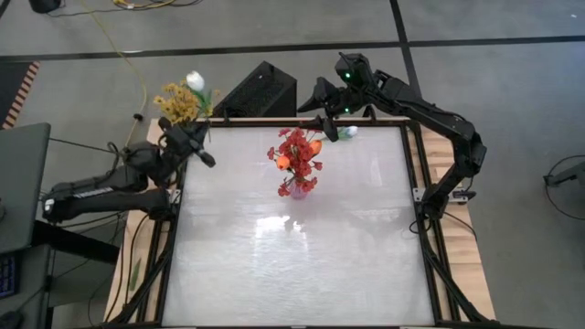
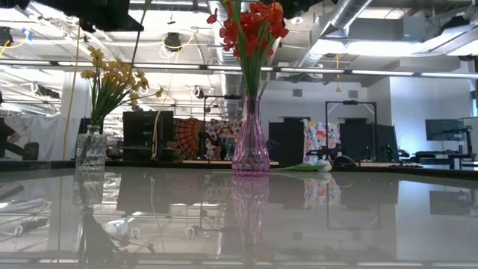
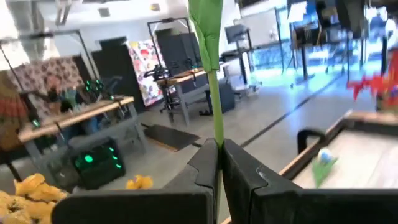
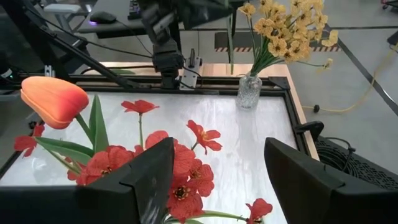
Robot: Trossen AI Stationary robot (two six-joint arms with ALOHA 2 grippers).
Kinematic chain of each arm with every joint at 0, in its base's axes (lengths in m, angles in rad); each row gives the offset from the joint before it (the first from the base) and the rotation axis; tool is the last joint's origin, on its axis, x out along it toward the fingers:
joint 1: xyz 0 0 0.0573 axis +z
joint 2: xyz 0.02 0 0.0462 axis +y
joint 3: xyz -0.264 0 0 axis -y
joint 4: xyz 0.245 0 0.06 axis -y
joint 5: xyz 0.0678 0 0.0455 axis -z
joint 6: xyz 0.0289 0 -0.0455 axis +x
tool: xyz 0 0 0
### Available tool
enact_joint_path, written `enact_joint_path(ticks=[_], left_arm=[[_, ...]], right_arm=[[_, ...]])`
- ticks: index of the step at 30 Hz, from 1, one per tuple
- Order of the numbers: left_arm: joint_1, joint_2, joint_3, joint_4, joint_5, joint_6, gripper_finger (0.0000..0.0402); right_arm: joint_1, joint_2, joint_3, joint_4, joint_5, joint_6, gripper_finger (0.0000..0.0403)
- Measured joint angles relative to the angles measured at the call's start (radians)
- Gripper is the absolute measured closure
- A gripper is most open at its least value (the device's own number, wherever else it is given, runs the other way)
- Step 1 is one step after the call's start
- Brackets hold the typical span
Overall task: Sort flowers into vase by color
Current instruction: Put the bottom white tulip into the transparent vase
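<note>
A pink vase (image 2: 250,142) near the table's far middle holds red flowers (image 1: 297,160) and an orange bloom (image 4: 55,99). At the far left corner, a clear vase (image 4: 249,92) holds yellow flowers (image 1: 178,102). My left gripper (image 1: 199,137) is beside the yellow flowers, shut on a white flower (image 1: 195,82) with a green stem. My right gripper (image 4: 217,186) stands open just beyond the red flowers, above them, with nothing between its fingers. Another white flower (image 1: 347,132) lies flat on the table at the far edge. My left gripper pinches the white flower's green stem (image 3: 216,140) between its two fingers. The fingers (image 3: 249,174) run roughly level and lie across the stem. The stem stands upright with the bloom above the gripper. The gripper hides its lower end in the left wrist view.
A black box (image 1: 260,91) sits on the floor beyond the table's far edge. The table's dark frame (image 1: 416,164) runs along its sides. The near half of the glossy table top (image 1: 302,265) is free room.
</note>
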Motion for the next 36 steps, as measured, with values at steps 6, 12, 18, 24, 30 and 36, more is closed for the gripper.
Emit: enact_joint_path(ticks=[6,12,18,24,30,36], left_arm=[[0.060,-0.010,-0.018,-0.111,-0.013,0.069,0.0401],[0.174,-0.010,-0.018,-0.174,0.079,0.074,0.0401],[0.331,0.011,-0.018,-0.246,0.294,0.105,0.0401],[0.459,0.010,-0.018,-0.266,0.347,0.146,0.0401],[0.558,0.023,-0.018,-0.319,0.460,0.160,0.0401],[0.628,0.033,-0.018,-0.308,0.518,0.146,0.0401]], right_arm=[[-0.008,0.000,0.000,-0.002,0.000,0.000,0.0127],[-0.013,0.000,-0.043,-0.013,0.001,0.000,0.0127],[-0.053,0.002,-0.074,-0.062,0.005,-0.019,0.0127],[-0.084,0.001,-0.074,-0.083,0.010,0.008,0.0127],[-0.071,0.000,-0.074,-0.108,0.011,0.011,0.0127],[-0.044,0.000,-0.074,-0.101,0.010,0.010,0.0127]])
